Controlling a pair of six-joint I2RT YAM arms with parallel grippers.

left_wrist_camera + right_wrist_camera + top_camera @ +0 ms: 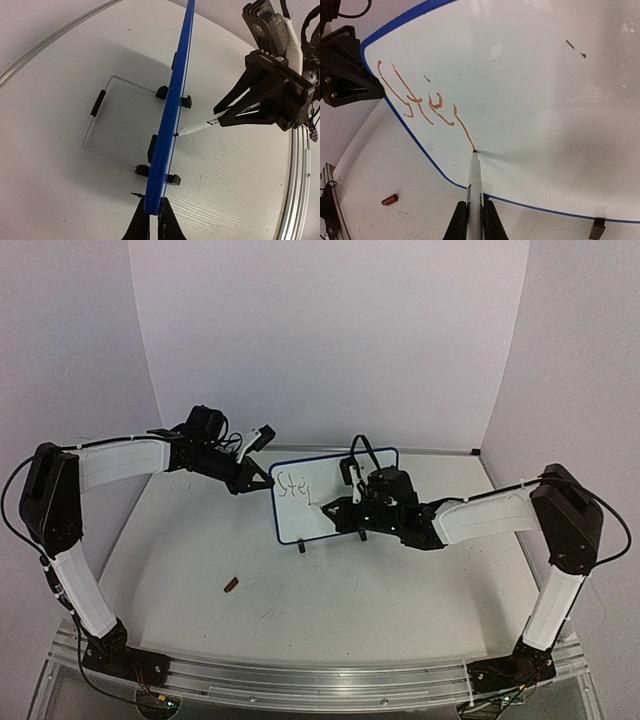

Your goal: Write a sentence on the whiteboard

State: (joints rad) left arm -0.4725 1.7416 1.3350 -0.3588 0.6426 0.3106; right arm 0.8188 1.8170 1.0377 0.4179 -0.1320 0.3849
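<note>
The whiteboard [300, 520] stands upright on small black feet and has a thin blue frame. My left gripper [266, 482] is shut on its left edge; the left wrist view shows the fingers [141, 220] pinching the blue edge [175, 100]. My right gripper [475, 205] is shut on a white marker [474, 175]. The marker's tip touches the board face [535, 100] at the end of an orange-brown stroke. The sentence [420, 102] is only a few cursive letters near the board's upper left, reading roughly "Ste". It also shows in the top view [293, 486].
An orange-brown marker cap [231, 585] lies on the table in front of the board, left of centre, and also shows in the right wrist view [389, 200]. A wire stand [100, 125] extends behind the board. A metal rail [300, 680] runs along the near table edge.
</note>
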